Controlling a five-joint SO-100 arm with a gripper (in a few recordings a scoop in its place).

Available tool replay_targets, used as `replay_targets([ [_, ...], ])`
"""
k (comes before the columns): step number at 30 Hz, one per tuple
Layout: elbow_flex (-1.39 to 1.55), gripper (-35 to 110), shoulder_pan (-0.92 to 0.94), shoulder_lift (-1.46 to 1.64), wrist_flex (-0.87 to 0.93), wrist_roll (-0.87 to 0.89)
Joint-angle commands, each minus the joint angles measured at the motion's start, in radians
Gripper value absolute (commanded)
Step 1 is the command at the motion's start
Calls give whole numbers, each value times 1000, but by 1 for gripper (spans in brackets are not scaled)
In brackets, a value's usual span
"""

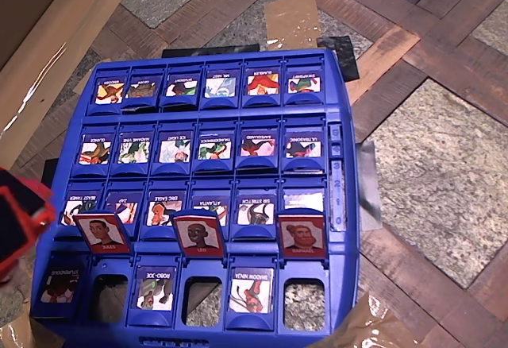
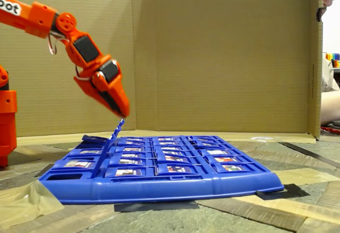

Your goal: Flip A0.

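A0 (image 1: 59,282) lies flat in the board's bottom-left slot in the overhead view, blue frame and cartoon face up, label "STUPENDOUS". The orange gripper (image 1: 11,222) shows at the left edge, just up-left of A0 and off the board. In the fixed view the gripper (image 2: 123,111) points down with its jaws together and nothing between them. It hangs just above the upright tiles (image 2: 118,129), which appear edge-on at the board's left.
The blue game board (image 1: 337,94) holds rows of flat cartoon tiles. Three red portrait tiles (image 1: 198,235) stand upright above the bottom row, each with an open slot (image 1: 202,302) below it. ROBO-JOE (image 1: 155,288) lies flat. A cardboard wall (image 2: 212,57) stands behind, and a person (image 2: 330,84) sits at the right edge.
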Motion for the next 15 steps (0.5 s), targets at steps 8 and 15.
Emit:
replay_targets([
  [8,5,0,84,437,-344,373],
  [15,41,0,245,607,-813,1065],
])
